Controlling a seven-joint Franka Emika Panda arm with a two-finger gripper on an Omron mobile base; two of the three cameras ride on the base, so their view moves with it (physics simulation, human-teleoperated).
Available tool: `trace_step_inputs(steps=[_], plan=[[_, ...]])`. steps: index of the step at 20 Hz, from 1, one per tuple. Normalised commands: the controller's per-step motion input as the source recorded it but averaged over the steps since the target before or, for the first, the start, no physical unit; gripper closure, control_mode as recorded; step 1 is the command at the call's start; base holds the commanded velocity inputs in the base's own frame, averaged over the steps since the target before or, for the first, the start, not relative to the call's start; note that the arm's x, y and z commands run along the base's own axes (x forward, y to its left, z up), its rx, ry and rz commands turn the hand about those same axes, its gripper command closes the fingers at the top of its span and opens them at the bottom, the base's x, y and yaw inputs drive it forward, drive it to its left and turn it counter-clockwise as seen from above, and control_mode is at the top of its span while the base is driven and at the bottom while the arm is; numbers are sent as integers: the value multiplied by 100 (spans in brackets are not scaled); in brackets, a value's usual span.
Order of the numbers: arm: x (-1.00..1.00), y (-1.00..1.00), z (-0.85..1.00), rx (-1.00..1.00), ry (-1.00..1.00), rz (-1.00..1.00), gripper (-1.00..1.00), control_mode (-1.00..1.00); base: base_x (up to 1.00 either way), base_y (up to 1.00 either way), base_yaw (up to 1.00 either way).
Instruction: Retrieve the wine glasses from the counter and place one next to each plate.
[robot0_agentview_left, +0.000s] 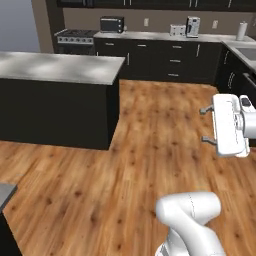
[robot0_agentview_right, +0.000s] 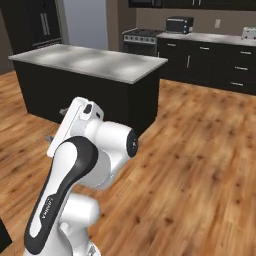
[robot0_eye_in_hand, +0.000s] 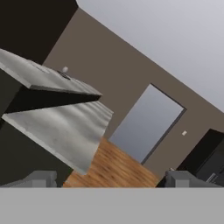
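Observation:
The wine glasses and the plates are out of view. The counter, a pale stone top over black drawer fronts with silver handles, runs along the back wall and shows again in the right base view. My gripper is held high over the wood floor, pointing left toward the island, open with nothing between its fingers. It also appears in the right base view. In the hand view its fingertips stand wide apart at the bottom, with the island's grey top beyond them.
A black island with a grey top stands left of centre. On the back counter sit a toaster oven, a toaster and a paper towel roll. A stove is at its left end. Open wood floor lies ahead.

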Motion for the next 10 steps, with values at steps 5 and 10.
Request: trace_step_inputs(steps=[5,10], plan=[[0,0,0,0,0,0,-100,100,100,-59,0],[0,0,0,0,0,0,-100,100,100,-50,1]])
